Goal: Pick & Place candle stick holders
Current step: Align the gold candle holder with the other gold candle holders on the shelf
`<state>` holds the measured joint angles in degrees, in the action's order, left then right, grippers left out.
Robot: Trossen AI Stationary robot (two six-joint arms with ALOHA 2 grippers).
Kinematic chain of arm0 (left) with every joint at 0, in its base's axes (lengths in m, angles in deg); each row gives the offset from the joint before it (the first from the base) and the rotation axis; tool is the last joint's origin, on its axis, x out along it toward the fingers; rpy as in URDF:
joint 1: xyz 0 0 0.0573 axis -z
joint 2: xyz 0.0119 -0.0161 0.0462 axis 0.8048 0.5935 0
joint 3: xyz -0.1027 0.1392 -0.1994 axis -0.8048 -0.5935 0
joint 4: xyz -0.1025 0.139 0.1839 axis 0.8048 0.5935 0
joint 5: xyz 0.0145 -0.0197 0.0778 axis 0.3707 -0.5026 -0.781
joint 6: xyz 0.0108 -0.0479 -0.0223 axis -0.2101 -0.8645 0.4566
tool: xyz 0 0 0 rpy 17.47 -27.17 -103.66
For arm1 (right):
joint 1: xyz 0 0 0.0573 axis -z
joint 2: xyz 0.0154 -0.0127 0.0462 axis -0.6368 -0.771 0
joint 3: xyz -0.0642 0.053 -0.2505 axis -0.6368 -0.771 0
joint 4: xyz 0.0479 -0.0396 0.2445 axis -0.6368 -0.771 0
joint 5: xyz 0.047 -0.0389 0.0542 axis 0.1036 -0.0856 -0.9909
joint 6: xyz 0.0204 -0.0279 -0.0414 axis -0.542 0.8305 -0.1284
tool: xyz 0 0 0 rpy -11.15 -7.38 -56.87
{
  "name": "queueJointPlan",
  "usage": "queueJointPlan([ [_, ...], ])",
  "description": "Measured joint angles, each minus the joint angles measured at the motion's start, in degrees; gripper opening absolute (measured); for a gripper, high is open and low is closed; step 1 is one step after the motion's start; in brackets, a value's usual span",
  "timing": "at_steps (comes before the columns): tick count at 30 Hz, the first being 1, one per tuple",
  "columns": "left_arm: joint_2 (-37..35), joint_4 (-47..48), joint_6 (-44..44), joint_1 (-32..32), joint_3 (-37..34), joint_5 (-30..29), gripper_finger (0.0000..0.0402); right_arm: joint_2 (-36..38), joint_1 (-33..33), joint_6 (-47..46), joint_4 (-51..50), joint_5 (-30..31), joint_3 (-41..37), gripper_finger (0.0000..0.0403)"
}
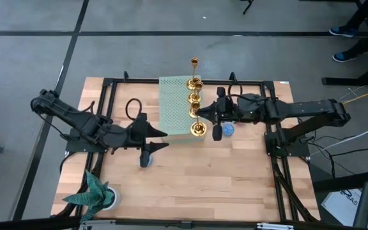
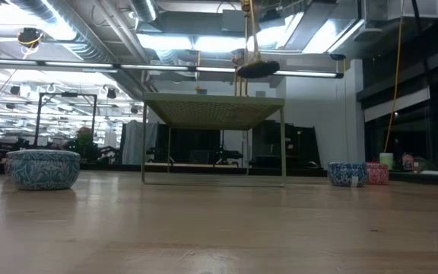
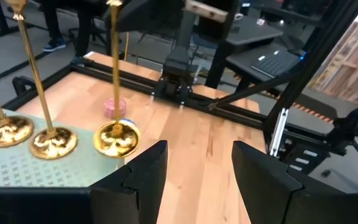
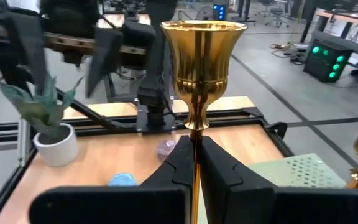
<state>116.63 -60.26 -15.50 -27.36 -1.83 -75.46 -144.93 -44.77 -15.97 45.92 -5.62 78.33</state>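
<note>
Several gold candle stick holders, each with a round base, a long thin stem and a cup top, stand in a row on a green perforated platform [image 1: 174,105]. My right gripper [image 1: 204,116] is at the platform's near right corner. It is shut on the nearest holder [image 1: 199,129], whose cup [image 4: 202,43] shows just above the fingers. Its base [image 2: 258,68] looks a little above the platform top in the low view. My left gripper [image 1: 161,139] is open and empty by the platform's near edge; it also shows in the left wrist view [image 3: 194,165], with three gold bases beyond it. My right gripper pinches the holder's thin stem [image 4: 196,134] between its two fingers [image 4: 176,163], just below the cup. The fingers come level from the table's right side and lie across the stem. The holder stands upright in the hold.
A blue disc [image 1: 227,130] and a pink one [image 3: 114,107] lie on the table right of the platform. A blue patterned tin [image 2: 42,169] sits under my left arm. A potted plant [image 1: 98,195] stands at the near left corner. A black frame [image 1: 273,147] runs around the table.
</note>
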Motion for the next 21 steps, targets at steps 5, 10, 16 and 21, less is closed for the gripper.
queueJointPlan([
  [5,0.0,0.14,-1.31,2.53,-0.07,-4.06,0.0178,0.17,1.86,-2.72,10.13,-1.03,-8.44,0.001],
  [10,0.0,0.17,-3.04,4.72,-0.07,-7.85,0.0178,0.18,2.39,-2.98,21.31,-0.09,-13.77,0.001],
  [16,0.0,0.2,-4.57,6.0,-0.07,-10.34,0.0178,1.12,3.76,-2.43,18.83,2.01,-13.85,0.001],
  [21,0.0,0.2,-5.84,6.04,-0.07,-10.38,0.0178,2.59,4.84,-3.07,15.79,2.41,-13.84,0.0009],
])
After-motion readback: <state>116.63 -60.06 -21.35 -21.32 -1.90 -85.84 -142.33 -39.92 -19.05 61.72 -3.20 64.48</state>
